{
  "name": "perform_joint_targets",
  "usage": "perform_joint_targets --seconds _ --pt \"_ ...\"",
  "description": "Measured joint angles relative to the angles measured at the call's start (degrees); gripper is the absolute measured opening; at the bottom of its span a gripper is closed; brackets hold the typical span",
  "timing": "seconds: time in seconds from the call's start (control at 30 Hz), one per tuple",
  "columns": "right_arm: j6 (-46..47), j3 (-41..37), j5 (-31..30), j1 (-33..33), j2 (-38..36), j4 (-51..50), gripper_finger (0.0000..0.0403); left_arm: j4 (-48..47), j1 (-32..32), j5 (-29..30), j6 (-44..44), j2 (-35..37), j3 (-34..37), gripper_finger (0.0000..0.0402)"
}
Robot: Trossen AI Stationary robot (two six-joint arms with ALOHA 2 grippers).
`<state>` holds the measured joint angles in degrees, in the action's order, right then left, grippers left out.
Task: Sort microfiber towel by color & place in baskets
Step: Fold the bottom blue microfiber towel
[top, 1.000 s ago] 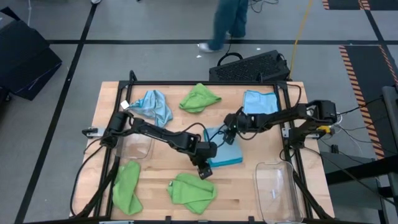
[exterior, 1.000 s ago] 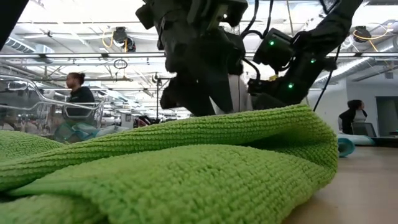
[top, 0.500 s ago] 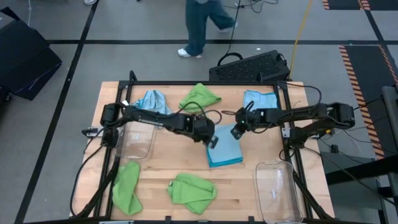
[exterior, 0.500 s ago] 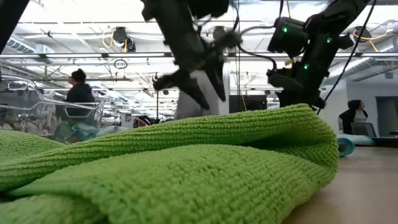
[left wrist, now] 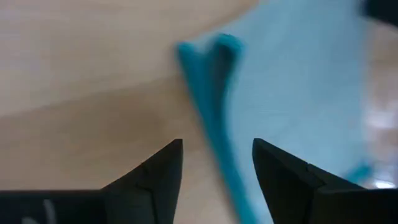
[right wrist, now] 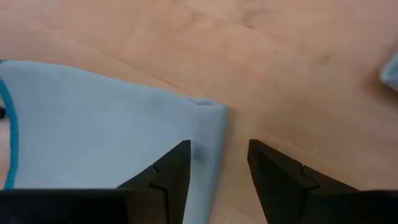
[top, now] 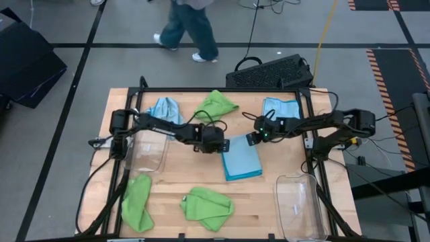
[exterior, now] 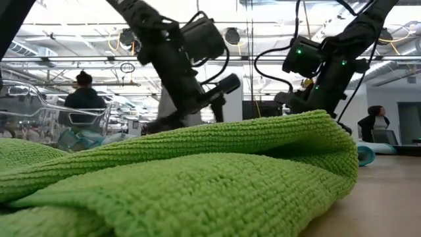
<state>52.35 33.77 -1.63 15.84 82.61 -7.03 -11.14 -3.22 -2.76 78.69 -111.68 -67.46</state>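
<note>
My left claw (top: 224, 145) hangs open at the far left corner of the folded light blue towel (top: 241, 160) lying mid-surface (top: 269, 202), holding nothing. My right claw (top: 252, 139) stands open and empty over its far right corner.

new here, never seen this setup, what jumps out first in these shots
A folded light blue towel lies at the table's middle, with the left gripper and right gripper open and empty above its far corners. Green and blue towels ring it, and both clear baskets hold no towels.
</note>
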Motion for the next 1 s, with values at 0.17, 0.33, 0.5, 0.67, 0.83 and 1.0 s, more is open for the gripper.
perform_joint_targets --seconds 0.17,0.33,0.5,0.67,0.83,1.0 --pt "-1.4 -0.1 0.0 0.0 -0.3 3.7 0.0155 17.5 -0.1 -0.1 6.3 0.1 8.2 0.0226" --pt "-2.5 -0.1 -0.1 0.4 -0.3 4.7 0.0155 21.2 -0.4 2.4 8.2 0.4 12.0 0.0236" --pt "-3.7 -0.1 0.1 1.3 -0.3 9.5 0.0155 22.8 -0.5 7.4 5.3 0.4 12.9 0.0236" --pt "-3.6 -0.1 0.3 1.4 -0.4 10.7 0.0155 22.0 -2.8 11.0 0.5 0.3 12.9 0.0236" --pt "-3.6 -0.1 0.4 1.4 -0.4 10.8 0.0155 21.9 -4.9 11.8 -3.2 0.2 12.9 0.0236" --pt "-3.6 -0.1 0.7 1.4 -0.4 10.7 0.0155 21.9 -4.5 11.0 -4.6 0.2 13.0 0.0236"
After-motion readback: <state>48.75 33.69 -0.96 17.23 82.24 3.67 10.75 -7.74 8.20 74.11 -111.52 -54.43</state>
